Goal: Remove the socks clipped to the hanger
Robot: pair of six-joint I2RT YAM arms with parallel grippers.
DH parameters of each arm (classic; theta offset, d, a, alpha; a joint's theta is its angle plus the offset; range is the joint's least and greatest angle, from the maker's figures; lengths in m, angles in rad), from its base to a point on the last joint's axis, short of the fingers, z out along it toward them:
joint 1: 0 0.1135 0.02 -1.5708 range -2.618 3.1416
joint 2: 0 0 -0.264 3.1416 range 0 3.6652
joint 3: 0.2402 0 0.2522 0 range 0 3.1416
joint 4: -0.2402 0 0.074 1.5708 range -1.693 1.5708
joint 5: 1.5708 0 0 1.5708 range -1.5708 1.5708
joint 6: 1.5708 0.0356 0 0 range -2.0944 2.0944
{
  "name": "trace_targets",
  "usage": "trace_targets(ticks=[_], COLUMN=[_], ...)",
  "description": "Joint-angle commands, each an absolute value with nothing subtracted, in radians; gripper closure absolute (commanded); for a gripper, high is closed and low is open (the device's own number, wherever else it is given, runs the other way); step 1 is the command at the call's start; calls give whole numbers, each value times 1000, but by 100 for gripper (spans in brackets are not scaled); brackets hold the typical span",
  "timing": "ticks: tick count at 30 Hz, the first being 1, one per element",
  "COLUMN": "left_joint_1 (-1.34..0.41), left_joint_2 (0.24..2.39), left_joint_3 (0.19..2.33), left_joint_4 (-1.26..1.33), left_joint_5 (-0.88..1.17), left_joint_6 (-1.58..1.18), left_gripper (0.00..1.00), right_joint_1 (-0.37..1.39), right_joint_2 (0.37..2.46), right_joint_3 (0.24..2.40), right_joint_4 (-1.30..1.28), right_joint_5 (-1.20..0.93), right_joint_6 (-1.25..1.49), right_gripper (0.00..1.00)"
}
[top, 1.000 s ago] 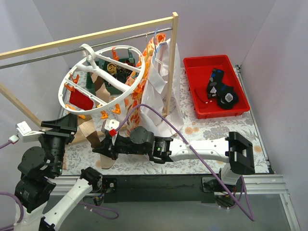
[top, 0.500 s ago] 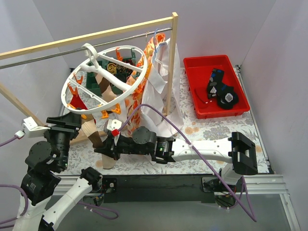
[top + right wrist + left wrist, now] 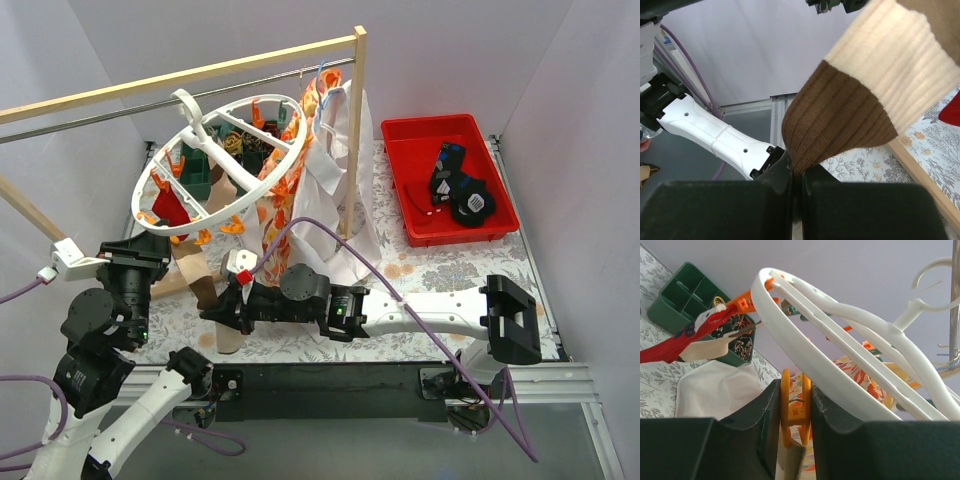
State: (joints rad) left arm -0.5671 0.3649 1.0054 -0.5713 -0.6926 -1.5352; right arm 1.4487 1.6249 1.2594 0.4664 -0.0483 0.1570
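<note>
My left claw (image 3: 795,412) is pinched tight on an orange clip (image 3: 786,390) just under the rim of the hanger (image 3: 805,350), which hangs tilted. A red sock (image 3: 670,346) is clipped to that rim. My right claw (image 3: 796,172) grips the brown band of a tan-and-brown sock (image 3: 855,100). Far right on the desk (image 3: 450,265), black socks (image 3: 460,190) lie in a red bin (image 3: 410,165).

Plain pale walls (image 3: 470,50) enclose a floral-patterned tabletop (image 3: 430,272); a wooden rack (image 3: 360,80) with a metal rail (image 3: 90,120) stands upon it under even, diffuse light.
</note>
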Motion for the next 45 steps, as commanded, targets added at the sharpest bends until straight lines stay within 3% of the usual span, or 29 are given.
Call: trace_targets(ticks=[1,3,16,23,28,39,42,45], left_joint_1=[-571,-571,-571,-571,-571,-569,-571,-571], left_joint_2=[384,385,371,376,387,400,405,410], left_joint_3=[1023,1026,1088,1124,1175,1233,1236,1229], left_joint_4=[-563,-566,-630,-604,-598,-572,-572,-572], left_joint_5=[-741,-732,-727,-747,-758,-758,-749,-729], left_joint_6=[-1513,-1511,-1413,-1323,-1258,-1186,-1184,-1187], left_gripper=[95,100,100,100,100,100,100,100], right_joint_1=[1454,1453,1465,1465,1454,970,771,531], right_joint_2=[1568,1563,1289,999,838,822,847,900], right_joint_3=[1244,1233,973,689,635,686,730,764], right_joint_4=[505,502,235,138,2,-348,-339,-220], right_joint_5=[-57,-60,-5,268,567,629,686,533], right_joint_6=[163,166,115,156,196,328,270,206], right_gripper=[99,99,99,99,99,99,99,99])
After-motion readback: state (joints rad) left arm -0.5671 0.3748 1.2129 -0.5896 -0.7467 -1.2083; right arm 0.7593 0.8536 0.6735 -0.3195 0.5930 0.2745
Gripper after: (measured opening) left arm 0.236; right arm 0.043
